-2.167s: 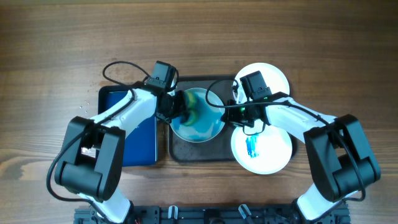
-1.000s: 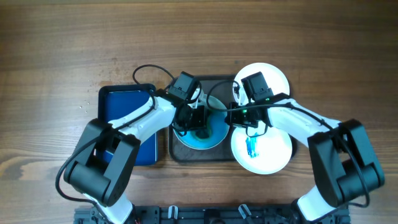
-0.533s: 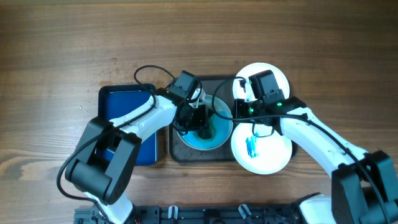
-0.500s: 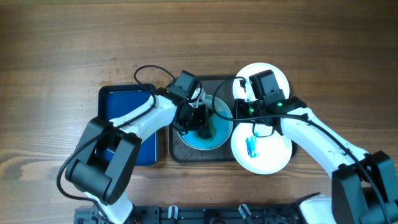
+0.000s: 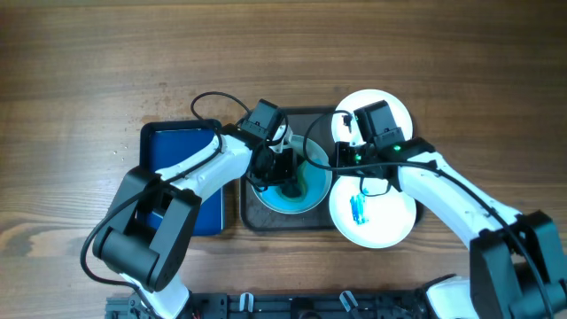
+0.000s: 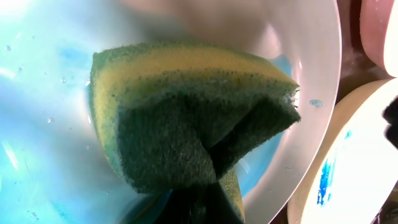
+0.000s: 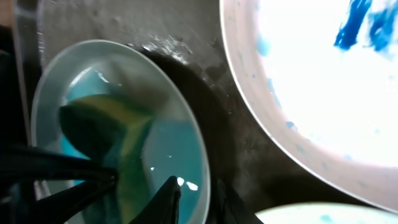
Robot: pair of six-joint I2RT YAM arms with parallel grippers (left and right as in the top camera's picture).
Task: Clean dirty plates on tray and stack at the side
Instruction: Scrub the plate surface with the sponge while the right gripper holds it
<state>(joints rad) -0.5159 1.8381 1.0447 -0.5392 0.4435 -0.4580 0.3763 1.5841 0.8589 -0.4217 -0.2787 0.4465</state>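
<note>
- Left claw (image 5: 283,170) is closed on the sponge (image 6: 186,124), which is folded and pressed against the wet inner face of the teal plate (image 7: 168,149)
- The teal plate is on the tray (image 5: 252,217) at the middle of the table, with blue liquid pooled in it; a shadow under its right rim suggests that edge is raised
- Right claw (image 5: 331,163) is partly open beside that right rim, not gripping the plate
- The stained plate (image 5: 390,226), smeared with blue, lies on the right part of the tray; a second white plate (image 5: 399,108) lies beyond it
- Handling, as judged: the teal plate is stiff, light, breakable and slick with liquid; the rim is the only purchase, so a firm pinch well over the lip is advised, since scrubbing pressure could twist it free
- The sponge is soft and yields; a mid-body grip suits it
</note>
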